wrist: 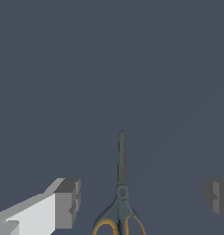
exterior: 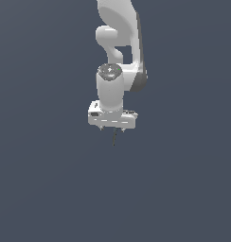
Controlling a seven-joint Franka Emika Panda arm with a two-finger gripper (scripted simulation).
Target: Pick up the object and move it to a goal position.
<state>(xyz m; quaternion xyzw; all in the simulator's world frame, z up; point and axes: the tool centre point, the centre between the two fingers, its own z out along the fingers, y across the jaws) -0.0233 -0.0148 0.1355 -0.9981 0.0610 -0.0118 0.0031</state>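
We see the white Panda arm [exterior: 119,42] coming down from twelve o'clock in the exterior view, its wrist pointing straight down over a plain dark grey-blue ground [exterior: 46,189]. At its lower end sits the white gripper [exterior: 113,128], a broad bar set crosswise.

From the underside of that bar, at about six o'clock, a thin dark sliver [exterior: 115,137] hangs down, leaning slightly. In this view it is far narrower than the bar and too small for us to make out any detail.

The wrist view gives us more. There the same thing proves to be a pair of scissors [wrist: 121,183]: closed grey blades running to a fine tip, a round pivot screw, and dark handles with yellow-orange lining around the finger loops, which are cut off by the edge of the frame. The scissors lie between the two grey finger pads [wrist: 68,204], nearer the left one, one pad on either side and each well apart from the blades. We find no contact between pads and scissors in this view.

So the jaws stand wide apart, with nothing clamped between them. We cannot tell from either view whether the scissors rest on the ground or sit off it, since the ground is featureless and shows no clear shadow.
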